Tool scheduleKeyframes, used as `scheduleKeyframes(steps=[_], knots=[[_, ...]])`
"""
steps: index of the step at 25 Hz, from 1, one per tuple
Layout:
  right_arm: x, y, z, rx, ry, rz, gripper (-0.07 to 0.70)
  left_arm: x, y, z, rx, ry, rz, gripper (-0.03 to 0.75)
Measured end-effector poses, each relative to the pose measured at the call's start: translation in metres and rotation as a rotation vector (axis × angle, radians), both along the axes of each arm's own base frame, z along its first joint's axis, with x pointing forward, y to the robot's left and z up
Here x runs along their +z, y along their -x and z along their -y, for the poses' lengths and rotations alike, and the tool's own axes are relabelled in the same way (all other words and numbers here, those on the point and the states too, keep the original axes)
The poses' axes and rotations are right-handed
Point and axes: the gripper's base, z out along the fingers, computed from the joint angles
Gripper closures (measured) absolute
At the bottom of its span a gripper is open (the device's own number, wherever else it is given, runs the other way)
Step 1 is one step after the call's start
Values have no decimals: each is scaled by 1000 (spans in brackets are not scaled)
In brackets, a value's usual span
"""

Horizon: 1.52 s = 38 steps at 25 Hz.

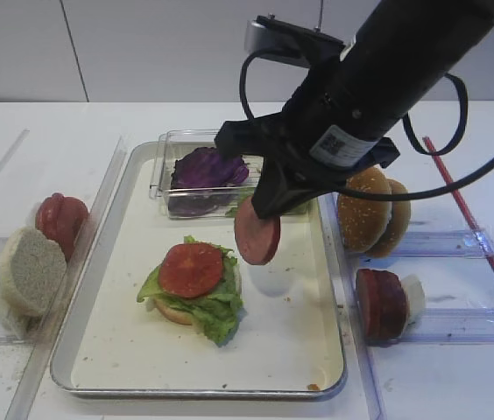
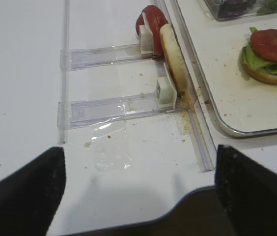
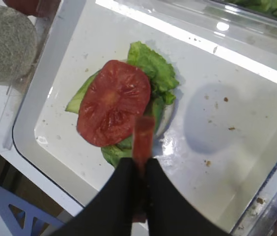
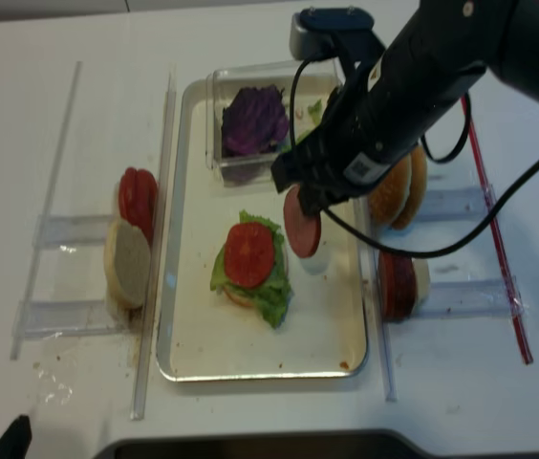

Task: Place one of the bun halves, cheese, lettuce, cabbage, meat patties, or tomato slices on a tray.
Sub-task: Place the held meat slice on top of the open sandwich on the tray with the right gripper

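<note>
Near edge of the desk point(image 1: 457, 385): left gripper point(image 2: 138, 189) hangs above the front-left corner, fingers point(image 2: 28, 194) spread wide, nothing between them, touching nothing.

Just beyond it, left of the tray point(image 1: 111, 367): clear plastic rails point(image 2: 109, 105) with a pale bun half point(image 1: 30, 269) standing on edge, a red tomato slice point(image 1: 61, 220) standing right behind it. Crumbs around the rail ends.

On the tray, near-centre: partial stack, bun bottom point(image 2: 261, 76), then lettuce point(image 1: 216, 311), then a tomato slice point(image 1: 191, 269) flat on top. Tray floor right of the stack is bare apart from crumbs and the patty's shadow.

Right gripper point(image 3: 138, 169) hangs over the tray's right-centre, fingers point(image 3: 121, 196) pinching a meat patty point(image 1: 257, 231) by its upper edge. Patty hangs on edge, clear of the tray, just right of and above the stack, not touching it. The arm and cables block part of the far right tray corner.

Right of the tray on rails: another patty point(image 1: 381, 303) on edge with a white piece behind it; further back, two sesame bun halves point(image 1: 365, 210) leaning together. A red rod point(image 1: 475, 223) runs along the far right.

Far end of the tray: clear box point(image 1: 164, 188) holding purple cabbage point(image 1: 208, 169); some green beside it, partly hidden by the gripper.
</note>
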Motion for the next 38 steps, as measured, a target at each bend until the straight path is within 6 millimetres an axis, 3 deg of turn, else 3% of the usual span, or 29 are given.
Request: scheduleKeyframes(steps=[10, 17, 23, 27, 38], knots=[[-38, 16, -3, 19, -123, -59, 553, 0, 0, 0, 0, 0, 0, 149], [-36, 15, -8, 24, -221, -34, 553, 0, 0, 0, 4, 6, 0, 150], [-29, -1, 9, -42, -352, -64, 553, 0, 0, 0, 4, 6, 0, 150], [-35, -12, 18, -32, -459, -136, 553, 0, 0, 0, 4, 6, 0, 150], [-59, -24, 3, 25, -717, -269, 553, 0, 0, 0, 4, 6, 0, 150]])
